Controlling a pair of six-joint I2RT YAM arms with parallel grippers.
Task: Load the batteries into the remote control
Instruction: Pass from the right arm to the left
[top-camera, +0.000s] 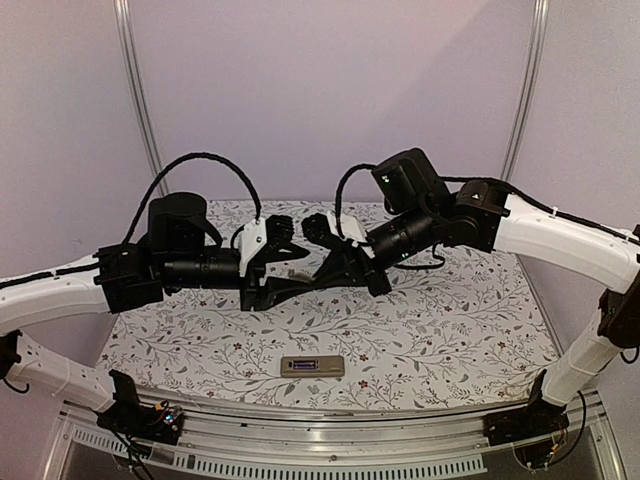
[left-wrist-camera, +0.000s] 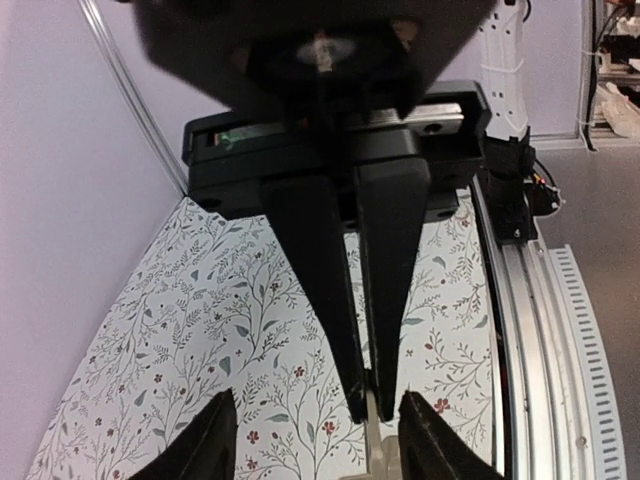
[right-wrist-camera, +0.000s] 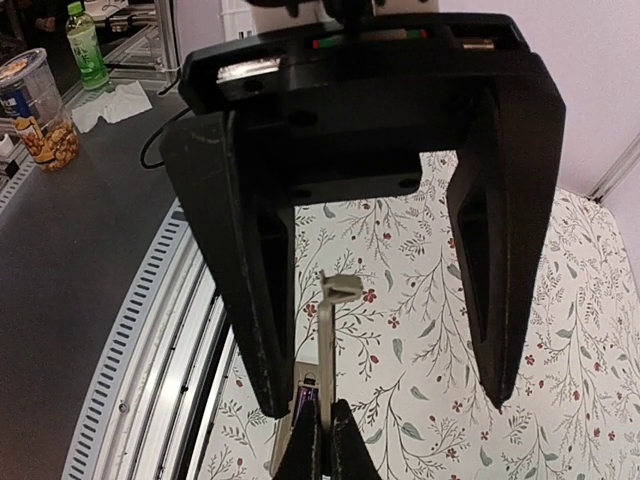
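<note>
While the cover piece (right-wrist-camera: 328, 320) is pinched in the right gripper (right-wrist-camera: 322, 430), left gripper (right-wrist-camera: 383, 400) spread wide, the remote control (top-camera: 312, 366) is parked crosswise below both.

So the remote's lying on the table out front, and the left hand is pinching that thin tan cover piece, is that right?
Not quite: the right hand pinches the thin tan cover piece, fingers shut on it, while the left hand stands open around it. The right wrist view shows this. The remote does lie on the table out front.
</note>
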